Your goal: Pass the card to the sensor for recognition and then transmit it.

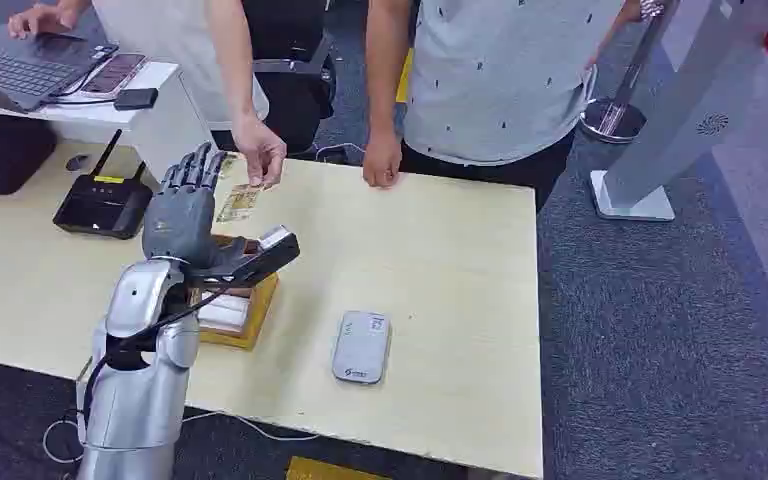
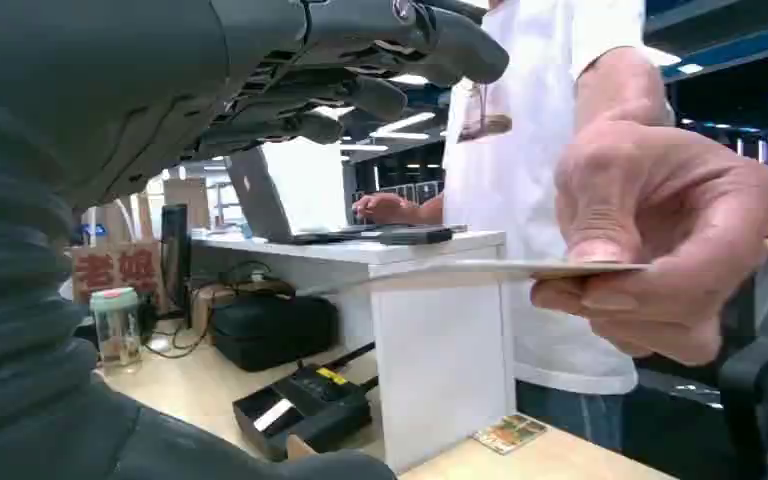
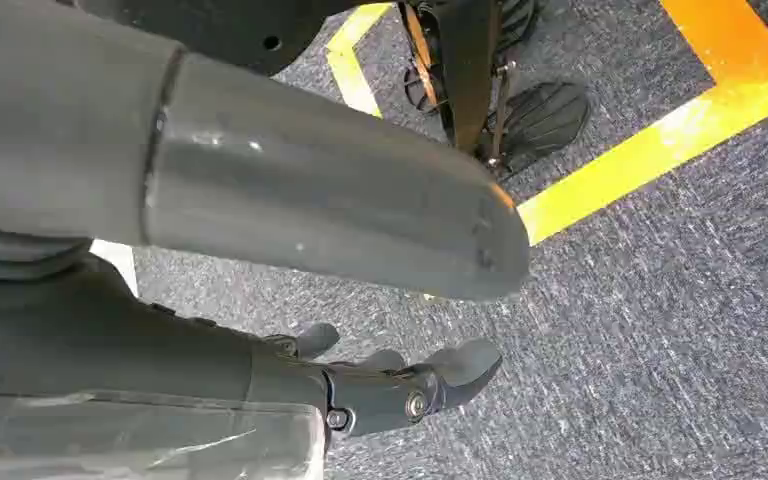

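left hand (image 1: pixel 182 210) fingers spread, empty | card (image 2: pixel 520 270) just beyond, pinched by person's hand (image 2: pixel 660 250)

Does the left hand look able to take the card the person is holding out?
Probably yes: the left hand is raised with fingers apart, holding nothing, and the card in the person's hand sits just beyond its fingertips with nothing between them.

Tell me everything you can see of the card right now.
The card is thin, flat and pale, seen edge-on in the left wrist view, held roughly level. A person's hand pinches it at one end between thumb and fingers; the free end points toward the robot's left hand, which is raised with fingers spread and does not touch it. It hangs above the far edge of the table. Any print is unreadable.
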Motion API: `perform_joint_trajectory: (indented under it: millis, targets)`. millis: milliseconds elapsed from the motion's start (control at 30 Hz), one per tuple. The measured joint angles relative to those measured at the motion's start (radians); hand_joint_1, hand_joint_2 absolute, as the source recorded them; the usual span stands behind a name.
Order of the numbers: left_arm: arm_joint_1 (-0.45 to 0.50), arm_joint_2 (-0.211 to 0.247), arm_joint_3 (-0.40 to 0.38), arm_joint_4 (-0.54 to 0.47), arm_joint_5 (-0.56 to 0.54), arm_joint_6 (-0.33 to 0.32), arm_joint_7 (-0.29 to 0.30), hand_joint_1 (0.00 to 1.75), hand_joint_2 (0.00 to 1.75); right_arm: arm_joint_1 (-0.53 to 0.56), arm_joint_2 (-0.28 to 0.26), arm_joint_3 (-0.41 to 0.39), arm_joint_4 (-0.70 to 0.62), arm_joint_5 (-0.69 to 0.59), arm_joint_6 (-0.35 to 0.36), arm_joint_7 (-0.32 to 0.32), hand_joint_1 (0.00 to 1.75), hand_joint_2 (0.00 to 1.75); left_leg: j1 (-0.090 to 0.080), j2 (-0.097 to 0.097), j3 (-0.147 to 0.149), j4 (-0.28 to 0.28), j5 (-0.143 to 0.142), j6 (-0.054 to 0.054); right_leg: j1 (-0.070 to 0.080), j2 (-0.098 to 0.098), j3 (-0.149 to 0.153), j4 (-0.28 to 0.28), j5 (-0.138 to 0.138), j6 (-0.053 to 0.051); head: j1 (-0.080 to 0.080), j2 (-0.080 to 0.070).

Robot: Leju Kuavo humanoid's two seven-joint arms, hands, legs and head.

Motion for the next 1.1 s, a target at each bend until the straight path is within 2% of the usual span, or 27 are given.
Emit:
perform_joint_trajectory:
  millis: [400, 433, 467, 667, 1100]
  targets:
    - [-0.014, 0.007, 0.021, 0.021, -0.008, 0.0, -0.005, 0.0, 1.75, 0.0, 0.0, 0.001, 0.0, 0.005, 0.0, 0.0, 0.0, 0.0, 0.0, 0.0, 0.0, 0.0, 0.0, 0.0, 0.0, 0.0, 0.0, 0.0, 0.0, 0.0, 0.0, 0.0]
    - [-0.014, 0.007, 0.021, 0.021, -0.008, 0.0, -0.005, 0.54, 1.75, 0.0, 0.0, 0.001, 0.0, 0.006, 0.0, 0.0, 0.0, 0.0, 0.0, 0.0, 0.0, 0.0, 0.0, 0.0, 0.0, 0.0, 0.0, 0.0, 0.0, 0.0, 0.0, 0.0]
    - [-0.014, 0.007, 0.021, 0.021, -0.009, 0.0, -0.006, 1.75, 1.75, 0.0, 0.0, 0.002, 0.0, 0.006, 0.0, 0.0, 0.0, 0.0, 0.0, 0.0, 0.0, 0.0, 0.0, 0.0, 0.0, 0.0, 0.0, 0.0, 0.0, 0.0, 0.0, 0.0]
    - [-0.012, 0.005, 0.021, 0.024, -0.01, 0.007, -0.032, 1.75, 1.75, 0.0, 0.0, 0.002, 0.0, 0.007, 0.002, 0.0, 0.0, 0.0, 0.0, 0.0, 0.0, 0.0, 0.0, 0.0, 0.0, 0.0, 0.0, 0.0, 0.0, 0.0, 0.0, 0.0]
    - [-0.004, -0.003, 0.021, 0.024, -0.01, 0.016, -0.034, 1.75, 1.75, 0.0, 0.0, 0.002, 0.0, 0.007, 0.003, 0.0, 0.0, 0.0, 0.0, 0.0, 0.0, 0.0, 0.0, 0.0, 0.0, 0.0, 0.0, 0.0, 0.0, 0.0, 0.0, 0.0]
